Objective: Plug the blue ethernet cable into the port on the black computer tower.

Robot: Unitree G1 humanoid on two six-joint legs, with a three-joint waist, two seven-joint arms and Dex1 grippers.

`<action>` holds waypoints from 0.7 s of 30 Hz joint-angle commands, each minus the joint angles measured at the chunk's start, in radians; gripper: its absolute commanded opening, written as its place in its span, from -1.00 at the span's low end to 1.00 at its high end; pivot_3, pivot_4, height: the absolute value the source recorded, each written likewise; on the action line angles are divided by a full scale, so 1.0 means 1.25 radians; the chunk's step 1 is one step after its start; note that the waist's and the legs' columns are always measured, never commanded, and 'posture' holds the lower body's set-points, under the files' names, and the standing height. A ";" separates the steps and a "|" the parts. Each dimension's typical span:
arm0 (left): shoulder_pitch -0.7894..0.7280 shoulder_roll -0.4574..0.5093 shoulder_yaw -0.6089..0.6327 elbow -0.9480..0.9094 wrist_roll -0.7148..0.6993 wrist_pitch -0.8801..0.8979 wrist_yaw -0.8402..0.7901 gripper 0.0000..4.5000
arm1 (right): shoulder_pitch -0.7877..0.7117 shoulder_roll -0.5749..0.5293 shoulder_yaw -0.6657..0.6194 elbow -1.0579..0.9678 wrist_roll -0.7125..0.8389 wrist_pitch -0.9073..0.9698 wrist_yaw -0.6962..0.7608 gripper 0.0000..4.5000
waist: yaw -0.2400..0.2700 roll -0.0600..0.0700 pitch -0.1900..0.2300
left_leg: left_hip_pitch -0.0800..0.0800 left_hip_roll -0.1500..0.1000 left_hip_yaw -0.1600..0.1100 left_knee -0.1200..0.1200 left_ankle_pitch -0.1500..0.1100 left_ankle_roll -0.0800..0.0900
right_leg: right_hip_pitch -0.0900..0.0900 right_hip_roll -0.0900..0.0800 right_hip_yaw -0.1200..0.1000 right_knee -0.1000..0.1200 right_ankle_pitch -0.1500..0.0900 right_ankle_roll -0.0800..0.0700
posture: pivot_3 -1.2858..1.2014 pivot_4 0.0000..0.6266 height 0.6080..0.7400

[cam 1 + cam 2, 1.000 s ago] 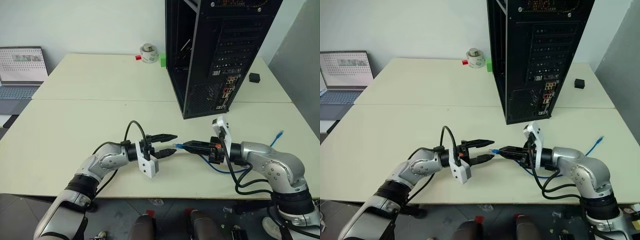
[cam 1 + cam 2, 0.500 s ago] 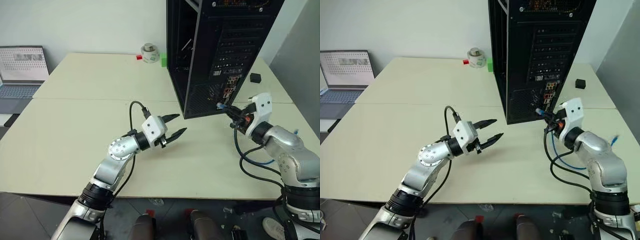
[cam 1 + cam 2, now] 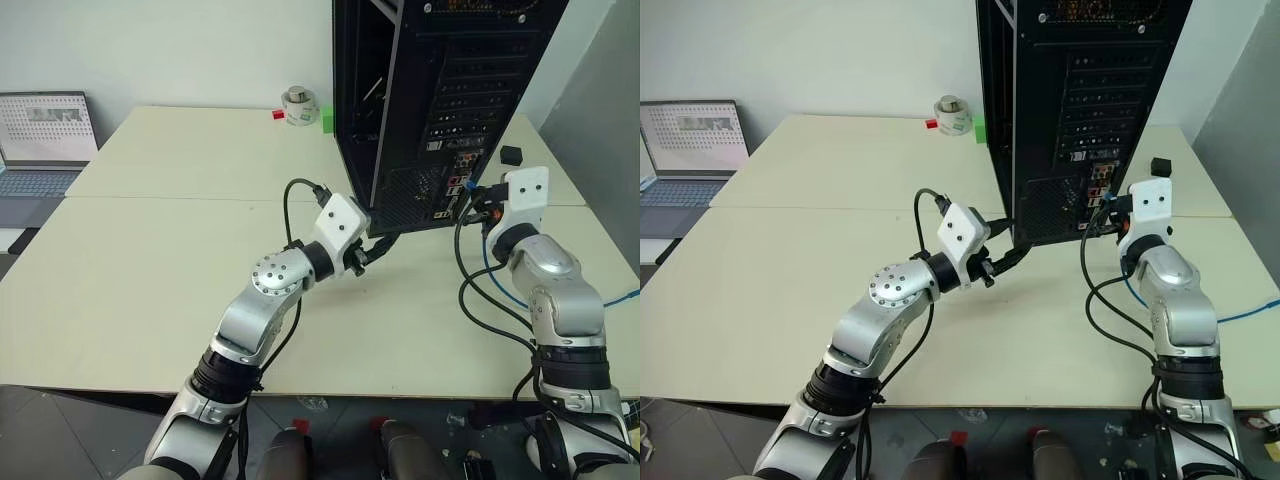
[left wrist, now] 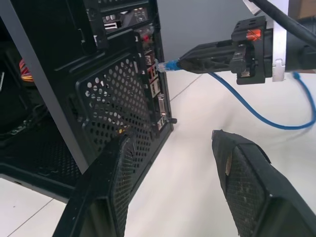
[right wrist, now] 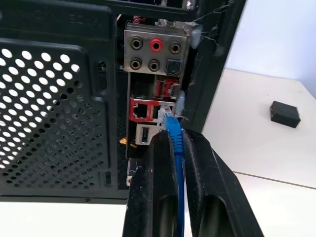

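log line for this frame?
right gripper: shut on blue ethernet cable | plug at port, seating unclear | left gripper: open, empty, by black computer tower

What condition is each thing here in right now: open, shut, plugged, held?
Left pincer: open, empty, beside the tower's lower corner.
Right pincer: shut on the blue ethernet cable.
Blue ethernet cable: plug tip at the connector cluster; whether it is seated cannot be told.
Black computer tower: upright, side panel off.
Port: its own state too small to tell.
Laptop: lid open, screen lit.
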 commanded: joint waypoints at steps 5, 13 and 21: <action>0.002 -0.024 0.002 -0.023 0.041 -0.002 0.026 0.17 | -0.026 0.014 -0.004 -0.018 -0.003 0.001 0.000 -1.00 | 0.000 0.000 0.000 | 0.000 0.000 0.000 0.000 0.000 0.000 | 0.000 0.000 0.000 0.000 0.000 0.000 | 0.03 -0.52 1.00; -0.001 -0.030 0.005 -0.015 0.057 -0.003 0.020 0.17 | -0.041 0.024 0.001 -0.002 -0.009 0.000 -0.001 -1.00 | 0.000 0.000 0.000 | 0.000 0.000 0.000 0.000 0.000 0.000 | 0.000 0.000 0.000 0.000 0.000 0.000 | 0.03 -0.52 1.00; 0.001 -0.032 0.006 -0.015 0.064 -0.001 0.016 0.17 | -0.040 0.035 0.000 0.006 -0.021 -0.002 -0.009 -1.00 | 0.000 0.000 0.000 | 0.000 0.000 0.000 0.000 0.000 0.000 | 0.000 0.000 0.000 0.000 0.000 0.000 | 0.03 -0.52 1.00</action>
